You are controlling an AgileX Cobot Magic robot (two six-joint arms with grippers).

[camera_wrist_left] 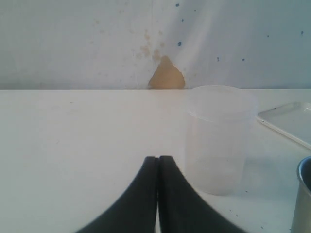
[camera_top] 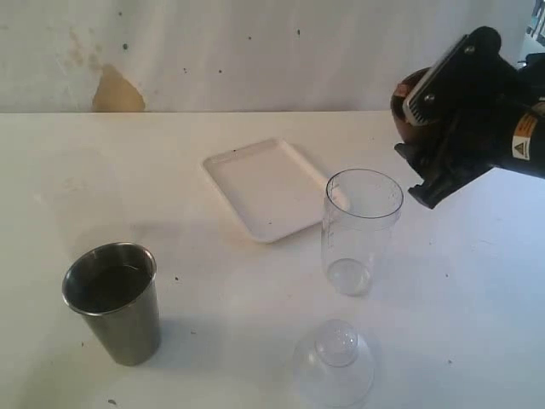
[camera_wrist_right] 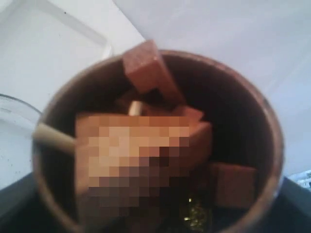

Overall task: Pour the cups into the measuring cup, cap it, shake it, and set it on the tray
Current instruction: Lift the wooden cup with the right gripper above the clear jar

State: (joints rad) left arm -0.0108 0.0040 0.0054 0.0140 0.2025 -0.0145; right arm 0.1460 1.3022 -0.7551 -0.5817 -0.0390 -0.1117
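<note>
The tall clear measuring cup [camera_top: 358,230] stands upright right of centre, and nothing shows inside it. High to its right my right gripper [camera_top: 423,115] is shut on the brown wooden cup [camera_top: 403,102], tilted toward the measuring cup. The right wrist view looks into the wooden cup [camera_wrist_right: 160,63], where brown cubes [camera_wrist_right: 146,68] lie. The steel tumbler [camera_top: 115,302] stands front left with dark contents. The clear dome cap [camera_top: 334,362] rests on the table at the front. My left gripper [camera_wrist_left: 158,158] is shut and holds nothing; it does not show in the exterior view.
The white tray [camera_top: 268,183] lies behind the measuring cup, at the middle. A wider translucent tub [camera_wrist_left: 218,141] stands just ahead of the left gripper, with the tumbler's rim [camera_wrist_left: 302,194] beside it. A stained wall runs along the table's far edge.
</note>
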